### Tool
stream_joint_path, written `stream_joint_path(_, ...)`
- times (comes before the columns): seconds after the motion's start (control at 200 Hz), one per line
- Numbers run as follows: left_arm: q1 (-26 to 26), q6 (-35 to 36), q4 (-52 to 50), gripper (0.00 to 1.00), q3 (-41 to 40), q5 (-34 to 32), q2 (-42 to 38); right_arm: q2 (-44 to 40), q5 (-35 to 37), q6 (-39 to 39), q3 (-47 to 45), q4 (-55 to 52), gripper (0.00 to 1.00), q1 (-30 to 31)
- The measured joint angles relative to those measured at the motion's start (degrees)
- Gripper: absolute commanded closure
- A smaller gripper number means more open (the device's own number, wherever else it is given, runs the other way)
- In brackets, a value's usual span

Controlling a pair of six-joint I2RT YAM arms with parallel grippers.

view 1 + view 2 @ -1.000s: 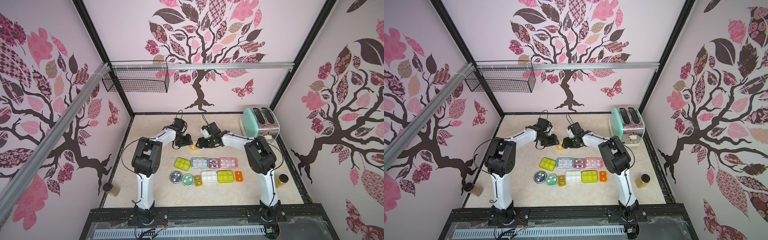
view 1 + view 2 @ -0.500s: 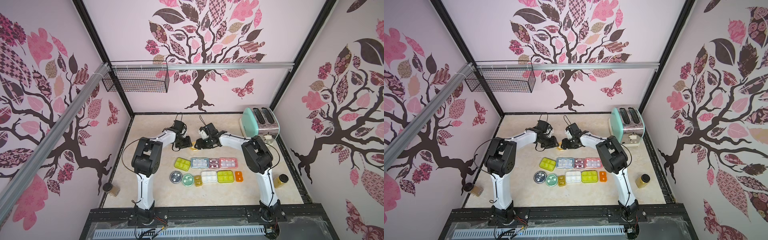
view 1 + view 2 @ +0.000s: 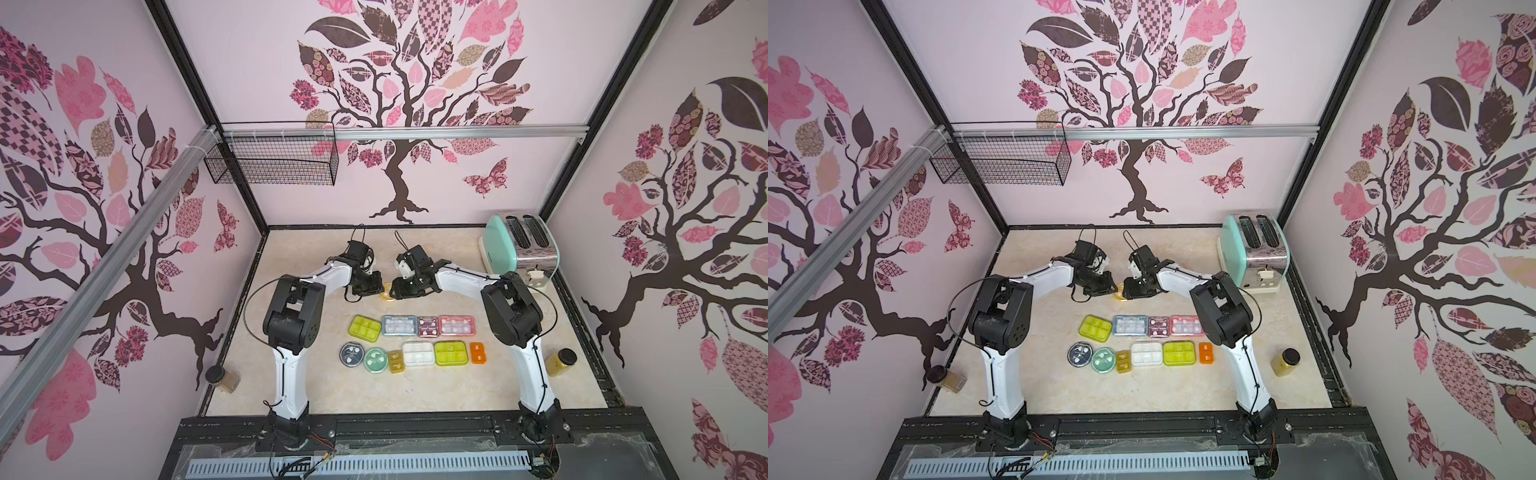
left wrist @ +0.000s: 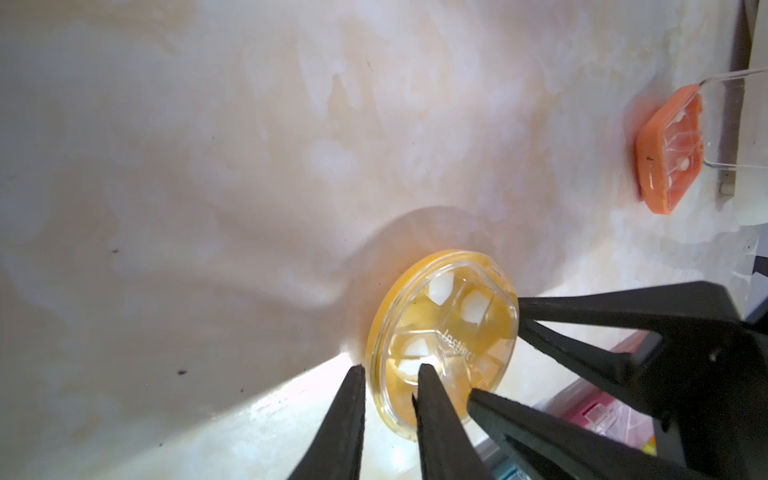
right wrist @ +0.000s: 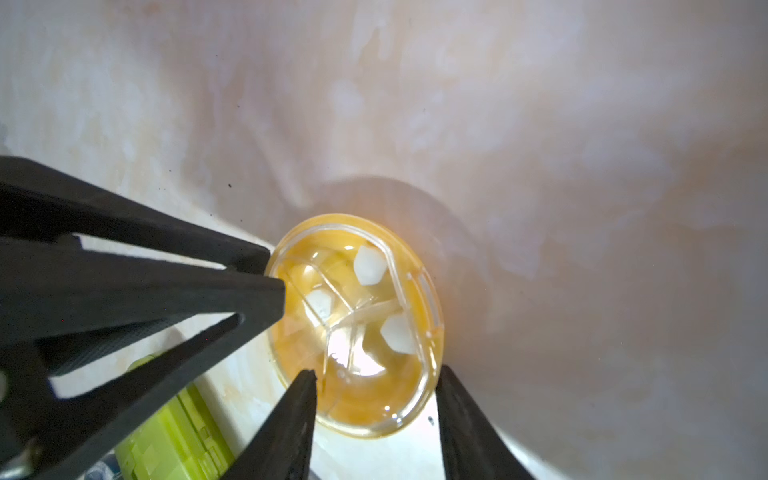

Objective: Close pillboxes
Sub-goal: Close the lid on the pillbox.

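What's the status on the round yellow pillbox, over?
Left gripper straddling round yellow pillbox rim, grip unclear. Right gripper open at same box. Lid looks down. Nothing in the way.

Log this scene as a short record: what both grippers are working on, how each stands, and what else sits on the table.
target: round yellow pillbox, clear lid over white pills, lying on the table
left gripper: jaws apart, astride the pillbox's rim; contact unclear
right gripper: jaws apart, astride the opposite side
other pillboxes: ten, in two rows, nearer the arms' bases
also present: toaster, jars
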Motion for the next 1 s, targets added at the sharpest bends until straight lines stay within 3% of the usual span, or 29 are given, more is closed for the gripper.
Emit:
stream_joint_path(0.44, -0.15, -1.64, 3.85, 0.79, -3.41, 0.17, -1.25, 2.25, 2.25, -2.71, 5.62, -5.77, 0.54, 0.44)
stream_joint_path(0.515, -0.17, -1.95, 5.38, 0.78, -4.72, 0.17, -1.79, 2.27, 2.91, -3.23, 5.97, -6.29, 0.5, 0.63)
stream_joint_path(0.815, -1.57, -3.08, 8.35, 0.73, -14.71, 0.35, -7.32, 3.32, 0.39, -4.28, 6.34, -5.38, 0.47, 1.07)
stream_joint_path(1.0, -2.82, -3.91, 4.98, 0.7, -18.69, -1.75, -11.93, 3.8, -2.21, -4.59, 6.82, -5.01, 0.47, 1.42)
